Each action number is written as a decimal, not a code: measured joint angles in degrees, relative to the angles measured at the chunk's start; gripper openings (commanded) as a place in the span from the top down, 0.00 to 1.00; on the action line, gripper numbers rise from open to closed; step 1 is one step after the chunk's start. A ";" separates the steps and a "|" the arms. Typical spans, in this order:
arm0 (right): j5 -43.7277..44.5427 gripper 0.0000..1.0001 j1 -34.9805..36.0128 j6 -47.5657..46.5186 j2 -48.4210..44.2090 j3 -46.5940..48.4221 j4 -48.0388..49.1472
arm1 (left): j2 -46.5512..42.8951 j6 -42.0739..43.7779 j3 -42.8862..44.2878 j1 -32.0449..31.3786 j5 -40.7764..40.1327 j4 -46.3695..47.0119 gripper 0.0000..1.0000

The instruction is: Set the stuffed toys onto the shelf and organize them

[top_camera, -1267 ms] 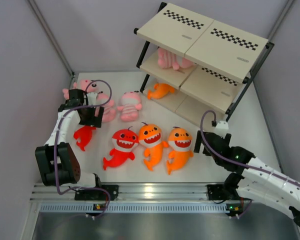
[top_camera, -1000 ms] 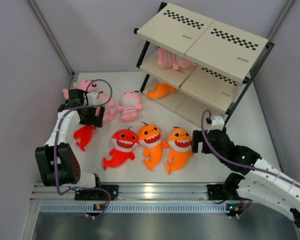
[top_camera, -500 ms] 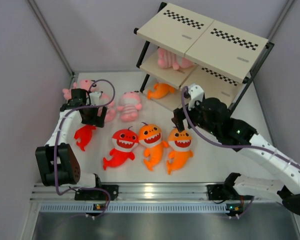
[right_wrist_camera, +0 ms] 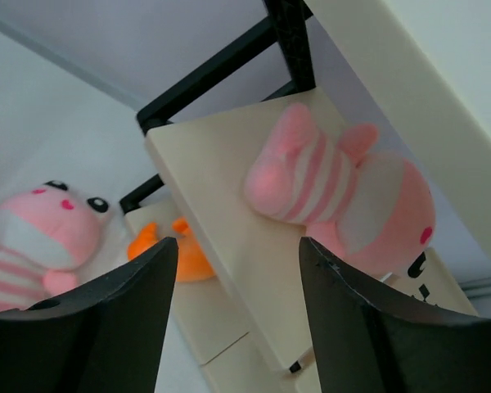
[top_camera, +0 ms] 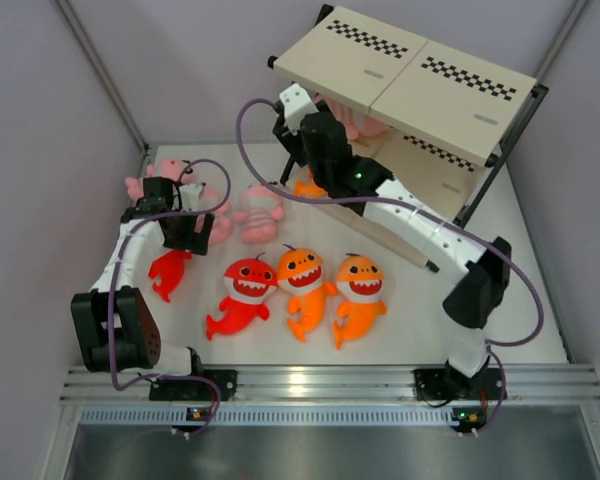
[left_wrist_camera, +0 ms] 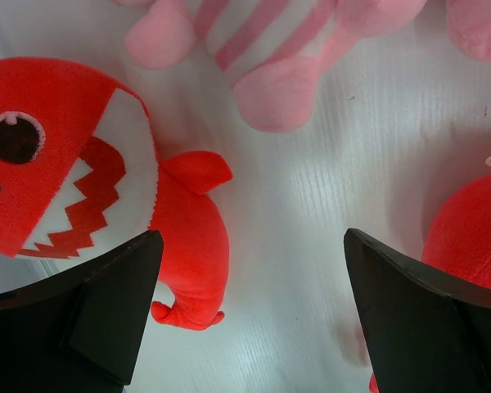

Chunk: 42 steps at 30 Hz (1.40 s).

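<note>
The left end effector hangs with fingers spread and nothing between them over a red shark lying on the surface, near a pink striped toy. The right end effector, also spread and empty, is at the left end of the shelf, facing another pink toy on the middle board, with an orange shark on the board below. A second red shark and a pair of orange sharks lie in a row on the surface.

The red shark and striped plushie are fuzzy cloth. The shelf has smooth matt boards and a metal frame. The table is finely ribbed and faintly glossy.
</note>
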 measured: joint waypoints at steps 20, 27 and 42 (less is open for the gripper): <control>8.28 0.43 -5.75 -10.64 18.64 11.32 7.93 | 0.26 0.28 0.00 0.00 -0.15 0.15 0.02; 8.98 0.74 -6.60 -12.13 22.23 12.11 9.35 | 0.26 0.28 0.00 0.00 -0.15 0.15 0.02; -13.20 1.00 -7.45 -26.38 8.90 -4.31 6.08 | 2.29 1.73 0.33 -0.02 0.70 0.31 0.02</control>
